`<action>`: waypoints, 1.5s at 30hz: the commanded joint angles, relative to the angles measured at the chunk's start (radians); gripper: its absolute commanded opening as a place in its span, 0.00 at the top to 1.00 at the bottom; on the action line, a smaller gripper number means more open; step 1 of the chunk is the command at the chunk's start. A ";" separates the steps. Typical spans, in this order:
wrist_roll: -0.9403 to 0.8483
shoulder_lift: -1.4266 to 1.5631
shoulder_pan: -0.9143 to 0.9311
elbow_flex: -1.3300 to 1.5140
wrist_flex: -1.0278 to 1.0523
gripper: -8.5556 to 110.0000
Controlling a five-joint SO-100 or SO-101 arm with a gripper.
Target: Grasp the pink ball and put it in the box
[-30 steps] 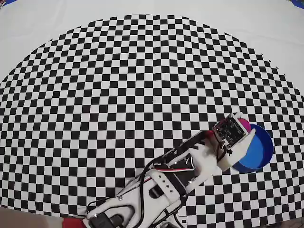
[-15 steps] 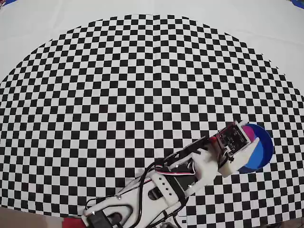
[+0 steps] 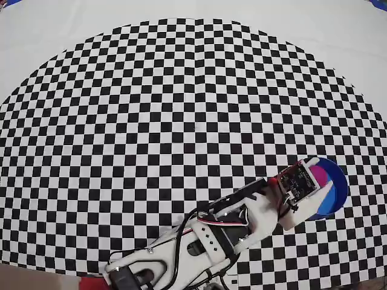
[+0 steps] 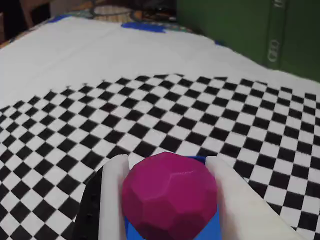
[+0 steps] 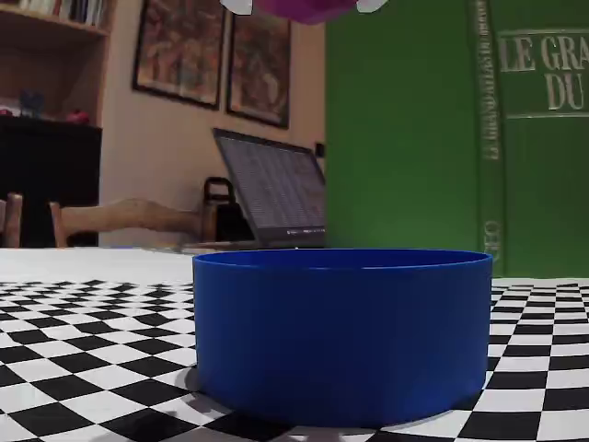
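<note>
Above the blue box (image 5: pixel 340 331), the gripper (image 4: pixel 167 165) is clamped on the pink ball (image 4: pixel 170 197), its 2 white fingers (image 4: pixel 112 200) pressing either side.

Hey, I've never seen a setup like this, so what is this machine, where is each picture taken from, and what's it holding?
It is a small robot arm on a table covered by a black-and-white checkered mat. One picture looks straight down from above. Another comes from a camera riding on the arm's wrist, looking along its two-finger gripper. The third stands low on the table, right beside the box, a round blue tub. The gripper is shut on the pink ball, with a white finger at each side. From above, the ball sits over the tub; the low camera shows it in the air well above the rim, not yet released.
</note>
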 commanded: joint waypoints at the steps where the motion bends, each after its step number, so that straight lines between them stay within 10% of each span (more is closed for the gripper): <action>1: 0.005 0.011 0.009 0.000 0.005 0.93; 45: 0.005 -0.407 0.025 -0.164 -0.112 0.93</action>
